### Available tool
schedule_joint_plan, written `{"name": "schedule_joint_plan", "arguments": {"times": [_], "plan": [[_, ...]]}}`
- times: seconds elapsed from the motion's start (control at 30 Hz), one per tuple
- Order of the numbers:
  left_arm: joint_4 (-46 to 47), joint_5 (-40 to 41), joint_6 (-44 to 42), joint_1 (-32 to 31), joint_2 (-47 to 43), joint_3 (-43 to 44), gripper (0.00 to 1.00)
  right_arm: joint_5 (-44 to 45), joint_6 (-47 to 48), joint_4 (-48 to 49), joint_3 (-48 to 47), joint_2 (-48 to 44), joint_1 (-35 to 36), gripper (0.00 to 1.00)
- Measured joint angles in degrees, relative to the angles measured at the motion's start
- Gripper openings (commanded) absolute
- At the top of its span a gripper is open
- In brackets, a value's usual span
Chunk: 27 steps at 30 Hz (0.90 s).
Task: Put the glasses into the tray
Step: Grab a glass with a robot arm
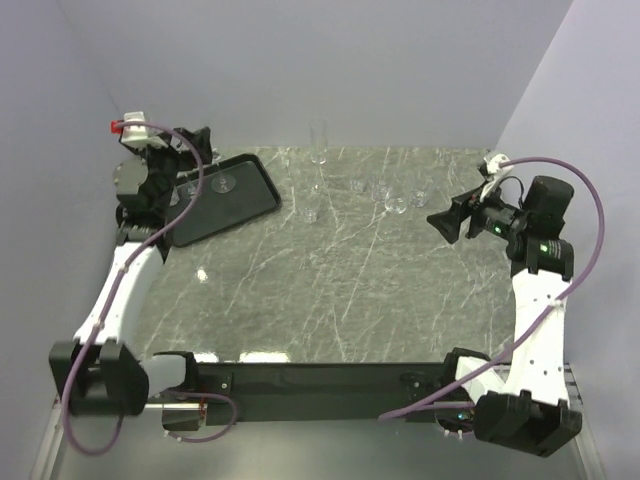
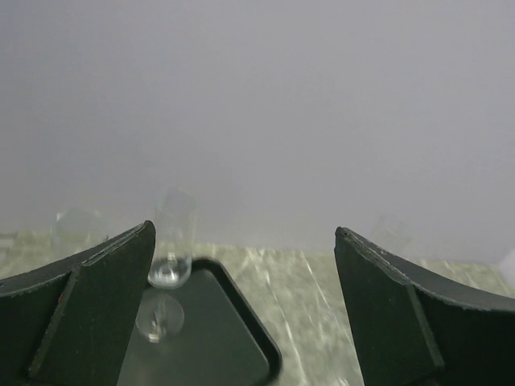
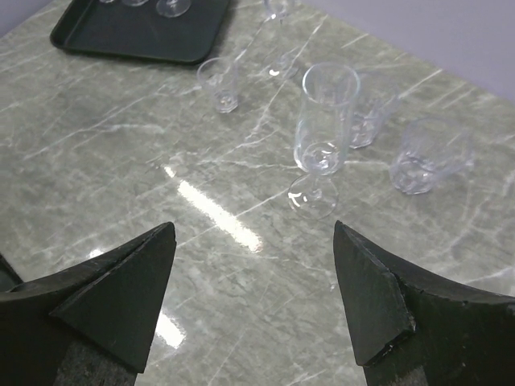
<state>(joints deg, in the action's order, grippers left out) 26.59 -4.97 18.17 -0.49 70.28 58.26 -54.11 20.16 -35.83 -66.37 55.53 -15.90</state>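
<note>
The black tray (image 1: 245,205) lies at the far left of the marble table with a few clear glasses (image 1: 222,183) standing in it. Several more glasses (image 1: 397,205) stand on the table at the back middle, among them a tall flute (image 1: 320,140). My left gripper (image 1: 195,140) is open and empty above the tray's far end; its wrist view shows a glass (image 2: 173,245) at the tray's corner (image 2: 241,322). My right gripper (image 1: 445,218) is open and empty, just right of the glasses. Its wrist view shows a stemmed flute (image 3: 326,121) ahead between the open jaws, a small glass (image 3: 219,80) and tumblers (image 3: 430,153).
Walls close in behind and at both sides of the table. The tray (image 3: 121,36) sits at the far left in the right wrist view. The arm bases and a black bar run along the table's near edge (image 1: 320,375).
</note>
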Motion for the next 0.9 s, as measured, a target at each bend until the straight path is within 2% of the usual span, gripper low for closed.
{"name": "schedule_joint_plan", "arguments": {"times": [0.17,0.43,0.7,0.9], "plan": [[-14.34,0.35,2.19,0.04,-10.93,-2.34,0.99,1.70,0.55,-0.76,-0.79,5.84,4.02,0.85],[-32.22,1.88,2.08,0.04,-25.18,-5.46,0.99,13.07,-0.20,0.07,-4.17,11.89,16.41,0.85],[-37.94,5.60,-0.09,0.04,-35.85,-13.03,0.99,28.48,-5.03,2.36,-8.13,17.05,23.87,0.84],[-40.04,8.37,-0.59,0.04,-41.77,-19.02,0.99,39.34,-10.21,4.42,-11.13,21.09,26.12,0.85]]}}
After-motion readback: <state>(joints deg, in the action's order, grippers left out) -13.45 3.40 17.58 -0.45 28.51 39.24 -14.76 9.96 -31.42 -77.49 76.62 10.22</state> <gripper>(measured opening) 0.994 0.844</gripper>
